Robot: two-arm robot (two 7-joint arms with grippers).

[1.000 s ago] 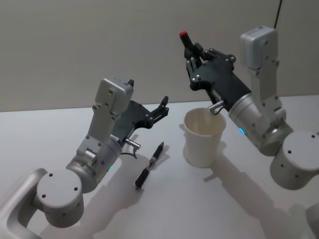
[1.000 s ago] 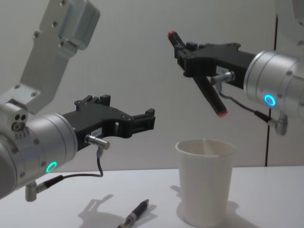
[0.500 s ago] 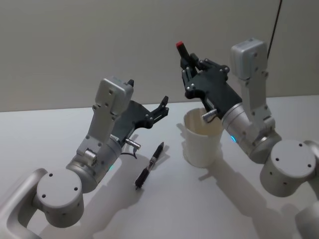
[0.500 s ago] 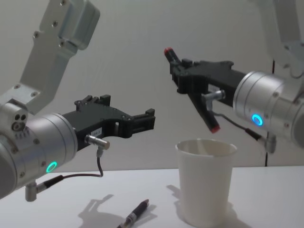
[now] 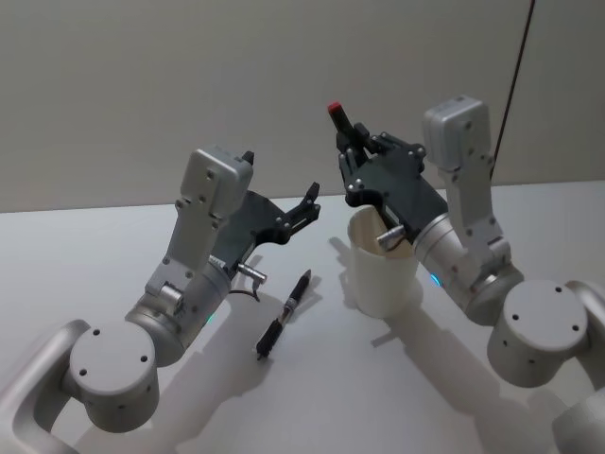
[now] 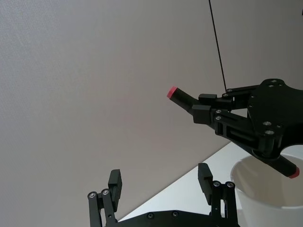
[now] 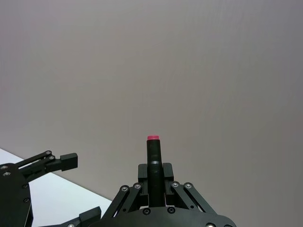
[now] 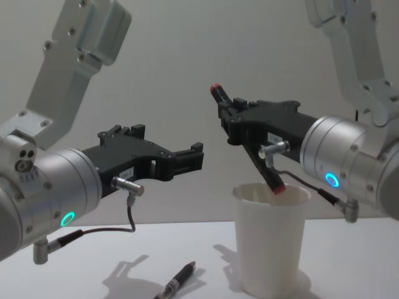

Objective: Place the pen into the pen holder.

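Two pens, one cup [image 5: 383,274]: red-tipped pen [image 8: 268,174] clamped in right gripper [image 8: 232,118], tip at rim; black pen [image 5: 285,313] at cup's 9 o'clock, below spread-apart left gripper [image 5: 310,201].

Finish notes for you, operator.

- Pen holder [image 8: 269,243]: white paper, matt, with a smooth wall and a rolled rim.
- Red-tipped pen [image 7: 153,156] at its 12 o'clock: matt black barrel, plastic by the look of it, with dull red ends.
- Black pen [image 5: 285,313] at the holder's 9 o'clock: glossy in parts.
- Table [image 5: 95,246]: smooth matt white.
- Left gripper [image 8: 196,157] and right gripper [image 8: 232,121]: matt black with bright metal screw heads.
- Left arm shell [image 8: 47,180] and right arm shell [image 8: 340,165]: satin silver metal.
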